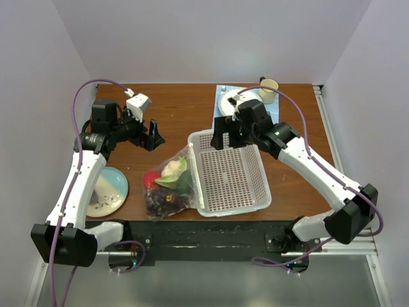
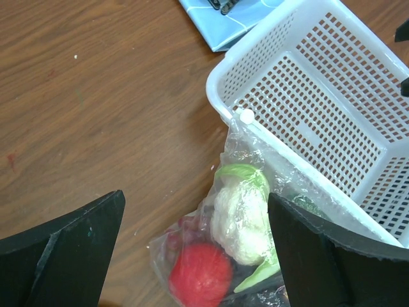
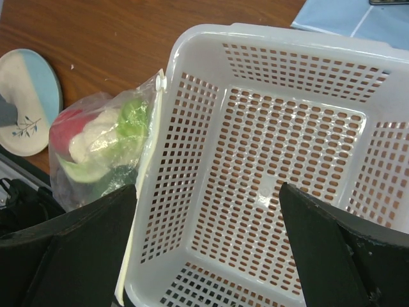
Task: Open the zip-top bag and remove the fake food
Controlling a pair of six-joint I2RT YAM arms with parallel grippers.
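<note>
At the near edge of the table [image 1: 172, 109], left of centre, a blue plate [image 1: 116, 189] lies partly under the left arm. Just right of it the bag [image 1: 167, 187] lies on the wood with the food [image 1: 171, 169] inside. A red fruit [image 2: 199, 276] sits on the side toward the blue plate, and a cream-white piece [image 2: 239, 220] wrapped in pale green sits beyond it. Dark green pieces [image 1: 185, 186] lie toward the basket, and a dark purple piece [image 1: 163, 201] is at the near end.

The bag's right side touches the basket [image 1: 230, 176]. Its zip edge runs along the basket's left rim, with the white slider [image 2: 246, 116] close to the far-left corner. I cannot tell whether the zip is sealed.

Farther back, the left gripper [image 1: 146, 137] hangs over bare wood beyond the bag's far-left side. Its jaws are wide apart and grip nothing, and its wrist view looks down on the bag between the fingers [image 2: 64, 249]. The right gripper [image 1: 230, 137] hangs above the basket's far end, jaws likewise spread with nothing between them.

Farthest off, a blue cloth [image 1: 222, 91] lies by the back edge. It carries a white plate [image 1: 231, 101], partly hidden by the right arm, and a cup [image 1: 268, 91] sits at its right.
</note>
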